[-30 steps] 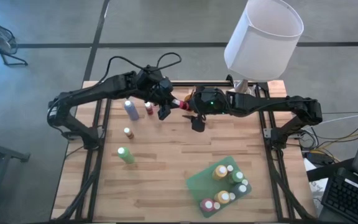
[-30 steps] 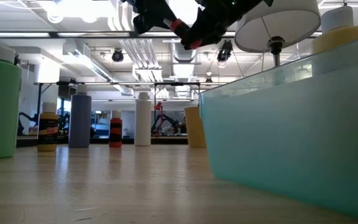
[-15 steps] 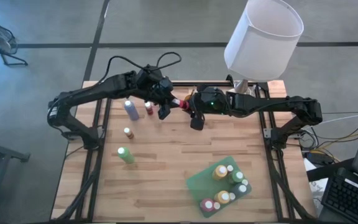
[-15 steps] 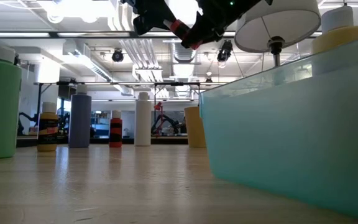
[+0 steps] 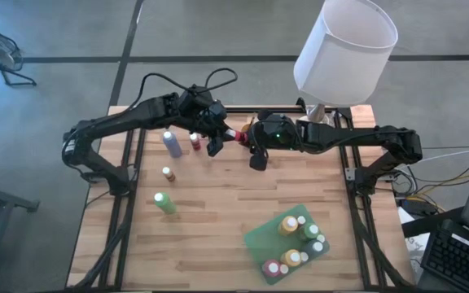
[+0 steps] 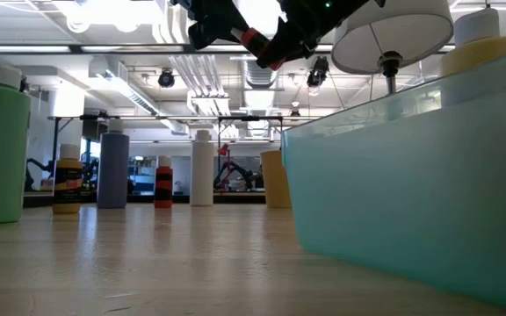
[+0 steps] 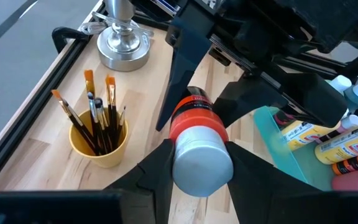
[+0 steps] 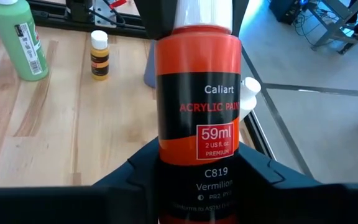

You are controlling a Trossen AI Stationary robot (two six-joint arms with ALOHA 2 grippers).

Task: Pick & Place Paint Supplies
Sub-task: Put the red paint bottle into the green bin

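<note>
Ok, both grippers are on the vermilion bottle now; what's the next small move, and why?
Probably open the left gripper: it holds the vermilion bottle at the cap end, while the right gripper has it by the base, so the handover looks ready.

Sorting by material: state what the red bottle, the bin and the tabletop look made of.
Red bottle: probably glossy plastic, smooth printed label.
Bin: likely translucent teal plastic; bottles show faintly through its wall.
Tabletop: wood, visible plank grain, matte finish.

An open-plan lab: exposed ceiling ducts [image 6: 209, 75], strip lights, a concrete floor [image 5: 47, 32], distant workbenches.
</note>
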